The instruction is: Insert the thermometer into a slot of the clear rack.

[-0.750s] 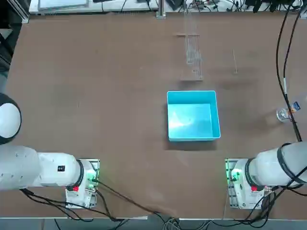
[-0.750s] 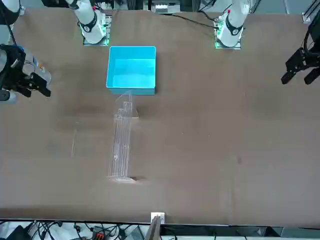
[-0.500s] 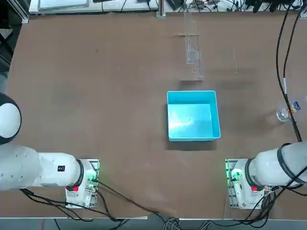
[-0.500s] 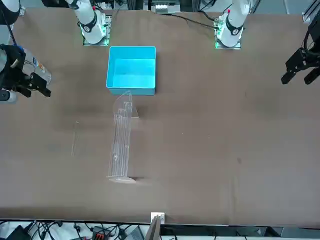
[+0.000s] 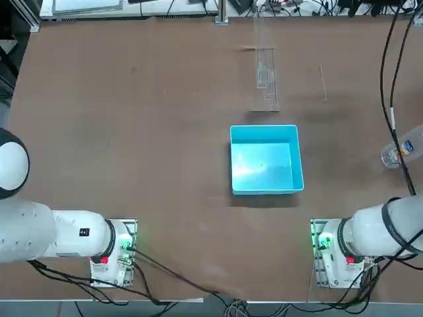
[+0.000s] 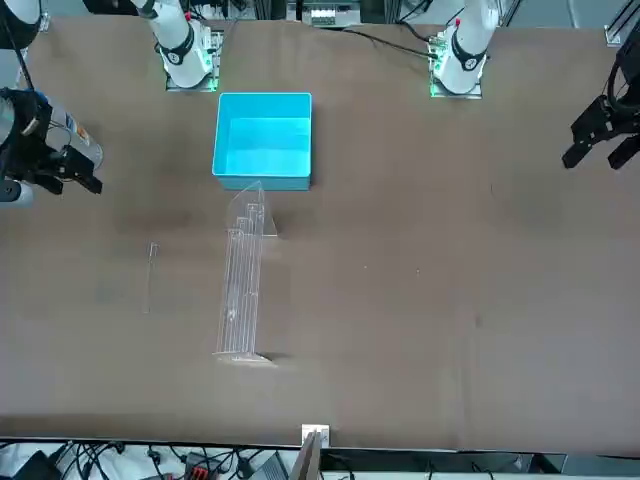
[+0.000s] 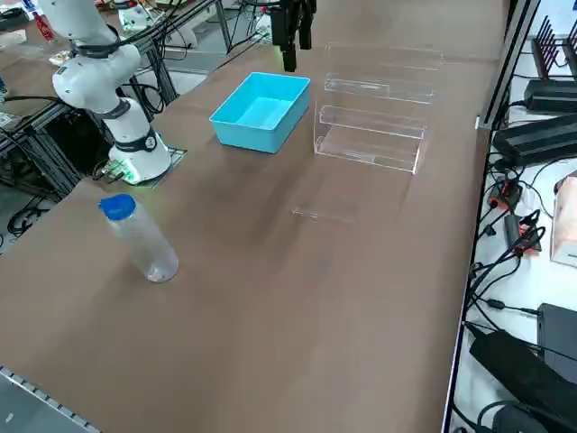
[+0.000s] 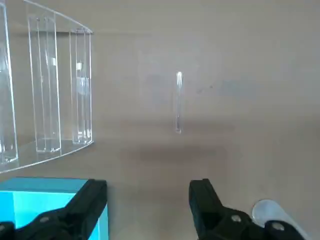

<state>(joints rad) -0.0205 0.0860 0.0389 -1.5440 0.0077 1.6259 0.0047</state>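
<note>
Approach stage, nothing grasped yet. Thermometer [image 8: 178,102] lying flat on the table, just right of the clear rack [image 6: 243,283] at the far side. Right gripper [image 8: 147,192] spread wide and empty, raised near the right edge beside a small bottle [image 7: 138,238]. Next, probably: descending over the rod for a pinch.

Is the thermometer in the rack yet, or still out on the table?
Still out. The thermometer lies flat on the bare table, apart from the clear rack; the open right gripper hovers short of it.
</note>
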